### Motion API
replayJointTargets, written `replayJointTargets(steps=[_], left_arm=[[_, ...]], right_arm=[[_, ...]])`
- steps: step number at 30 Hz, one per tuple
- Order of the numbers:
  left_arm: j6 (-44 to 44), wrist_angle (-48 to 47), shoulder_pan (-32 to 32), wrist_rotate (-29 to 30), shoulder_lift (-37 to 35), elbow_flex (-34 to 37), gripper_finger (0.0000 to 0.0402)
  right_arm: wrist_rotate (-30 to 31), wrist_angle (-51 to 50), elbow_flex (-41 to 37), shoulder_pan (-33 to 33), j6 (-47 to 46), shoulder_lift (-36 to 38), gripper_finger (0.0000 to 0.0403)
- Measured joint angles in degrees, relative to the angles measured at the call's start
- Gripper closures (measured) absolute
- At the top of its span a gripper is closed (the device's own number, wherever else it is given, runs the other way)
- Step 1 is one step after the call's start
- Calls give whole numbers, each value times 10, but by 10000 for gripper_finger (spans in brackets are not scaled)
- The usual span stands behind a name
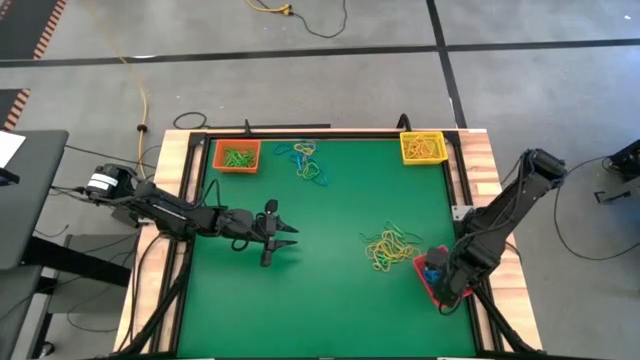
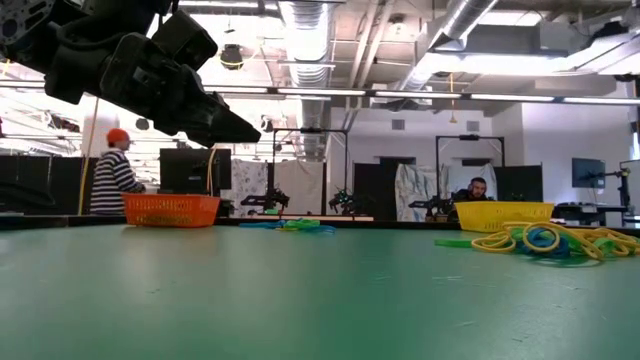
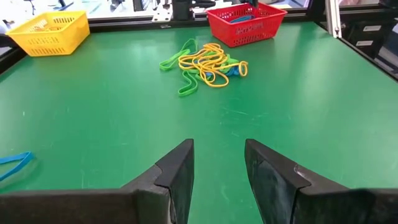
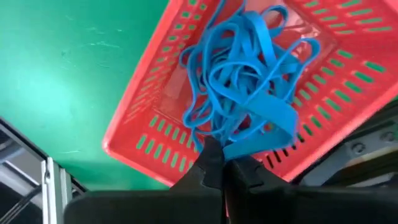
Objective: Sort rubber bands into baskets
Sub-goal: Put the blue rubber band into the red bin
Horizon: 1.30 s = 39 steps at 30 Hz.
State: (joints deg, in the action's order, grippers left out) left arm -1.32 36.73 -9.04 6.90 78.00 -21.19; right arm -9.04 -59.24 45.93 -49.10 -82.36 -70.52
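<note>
I find my right arm folded down at the table's right edge, its right gripper (image 4: 222,165) poised over the red basket (image 4: 155,134) with the fingers pressed together on the end of a blue band (image 4: 261,138) that trails into the heap of blue bands (image 4: 245,68) lying in that basket. My left arm reaches in from the left side, stretched low and nearly level across the mat, and the left gripper (image 3: 219,165) hangs above bare green surface with its fingers parted by a moderate gap and nothing between them. It points toward the mixed pile of yellow, green and blue bands (image 1: 391,246) lying right of centre, near the red basket but apart from it. A second, smaller pile of bands (image 1: 305,160) lies near the far edge, just beside the orange basket (image 1: 237,156), which holds green bands. The yellow basket (image 1: 422,147) sits at the far right corner with yellow bands in it. In the high view the right arm covers most of the red basket. In the low view the red basket and right gripper are out of frame, and a person in a striped top (image 2: 113,175) stands behind the table.
</note>
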Motion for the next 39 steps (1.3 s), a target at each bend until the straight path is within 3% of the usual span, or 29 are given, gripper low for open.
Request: replayJointTargets(steps=[20, 39], left_arm=[[-14, -1, 0, 0, 0, 0, 270], [-16, -2, 0, 0, 0, 0, 269]], right_arm=[[0, -18, -9, 1, -8, 0, 243], [17, -37, -9, 1, -18, 1, 174]])
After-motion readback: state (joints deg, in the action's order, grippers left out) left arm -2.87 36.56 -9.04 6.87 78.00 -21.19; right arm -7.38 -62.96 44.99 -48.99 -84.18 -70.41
